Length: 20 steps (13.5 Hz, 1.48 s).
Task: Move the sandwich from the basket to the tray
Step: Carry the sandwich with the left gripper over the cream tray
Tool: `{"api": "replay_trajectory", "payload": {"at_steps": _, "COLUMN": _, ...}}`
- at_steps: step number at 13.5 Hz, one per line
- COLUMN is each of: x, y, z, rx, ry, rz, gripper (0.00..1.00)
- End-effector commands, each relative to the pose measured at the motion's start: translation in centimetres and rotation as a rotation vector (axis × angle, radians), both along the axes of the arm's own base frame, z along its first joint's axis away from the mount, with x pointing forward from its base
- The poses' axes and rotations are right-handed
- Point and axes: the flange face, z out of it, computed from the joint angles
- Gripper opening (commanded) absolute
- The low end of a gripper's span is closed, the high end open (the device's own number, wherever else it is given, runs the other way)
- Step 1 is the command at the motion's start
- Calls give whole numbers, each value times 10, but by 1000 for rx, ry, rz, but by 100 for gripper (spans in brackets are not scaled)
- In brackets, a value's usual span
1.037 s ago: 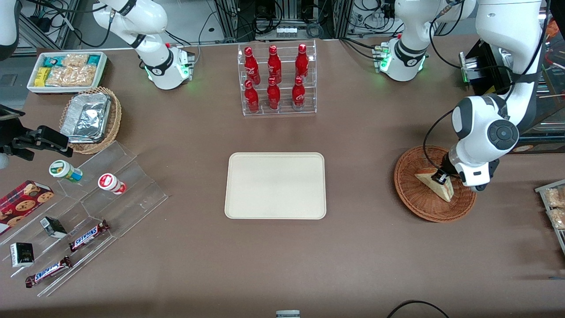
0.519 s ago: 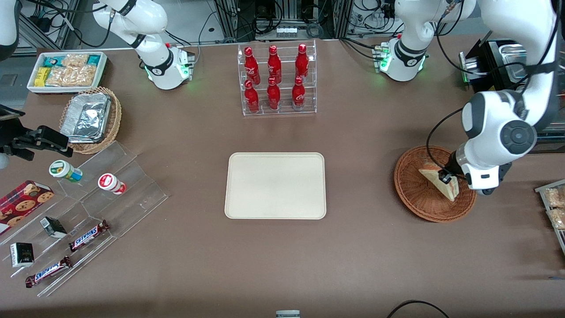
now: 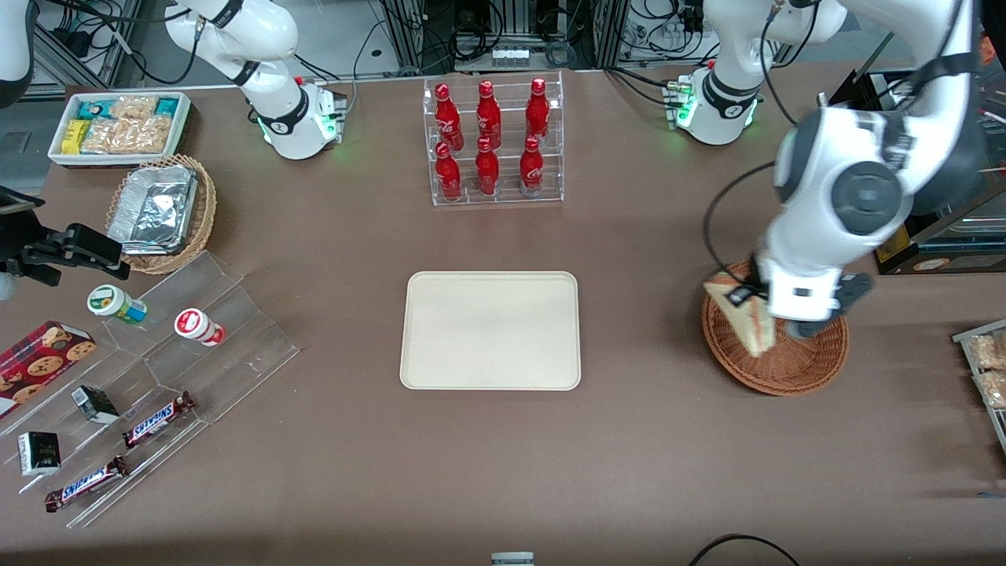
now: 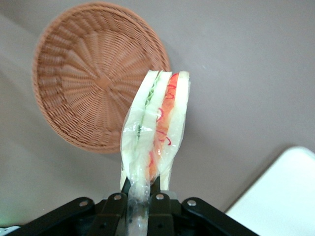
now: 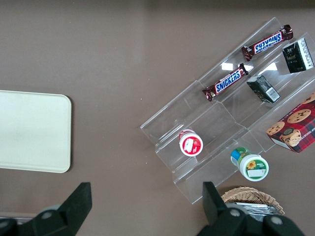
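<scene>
My left gripper (image 3: pixel 743 296) is shut on the wrapped sandwich (image 3: pixel 743 318), a pale bread wedge with red and green filling. It holds the sandwich in the air above the rim of the reddish-brown wicker basket (image 3: pixel 794 365) that faces the tray. In the left wrist view the sandwich (image 4: pixel 156 129) hangs from the gripper (image 4: pixel 142 189) by its plastic wrap, with the empty basket (image 4: pixel 93 78) below. The cream tray (image 3: pixel 490 330) lies bare at the table's middle, and its corner shows in the left wrist view (image 4: pixel 280 196).
A clear rack of red bottles (image 3: pixel 491 141) stands farther from the front camera than the tray. A clear stepped stand with snacks (image 3: pixel 149 377), a tan basket of foil containers (image 3: pixel 161 212) and a white bin of packets (image 3: pixel 118 126) lie toward the parked arm's end.
My left gripper has lifted the sandwich out of the basket and carried it toward the tray, from the basket's middle to above its rim.
</scene>
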Motion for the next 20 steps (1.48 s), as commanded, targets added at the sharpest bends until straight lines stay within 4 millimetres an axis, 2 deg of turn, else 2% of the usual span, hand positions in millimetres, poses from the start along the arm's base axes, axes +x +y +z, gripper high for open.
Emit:
{"api": "replay_trajectory", "payload": {"at_steps": 1, "x": -6, "y": -66, "z": -21, "rx": 4, "ry": -9, "rz": -112, "gripper": 0}}
{"api": "replay_trajectory", "payload": {"at_steps": 5, "x": -25, "y": -146, "z": -46, "rx": -32, "ry": -86, "rz": -245, "gripper": 0}}
{"api": "replay_trajectory", "payload": {"at_steps": 8, "x": -38, "y": -192, "z": -71, "rx": -62, "ry": -132, "rz": -317, "gripper": 0}}
{"api": "replay_trajectory", "payload": {"at_steps": 10, "x": -44, "y": -215, "z": -89, "rx": -92, "ry": -157, "rz": -341, "gripper": 0}}
{"api": "replay_trajectory", "payload": {"at_steps": 13, "x": -57, "y": -243, "z": -109, "rx": -111, "ry": -177, "rz": -391, "gripper": 0}}
{"api": "replay_trajectory", "payload": {"at_steps": 16, "x": -66, "y": -264, "z": -138, "rx": -128, "ry": -198, "rz": -424, "gripper": 0}}
{"api": "replay_trajectory", "payload": {"at_steps": 20, "x": -65, "y": -271, "z": -169, "rx": -126, "ry": -205, "rz": -424, "gripper": 0}}
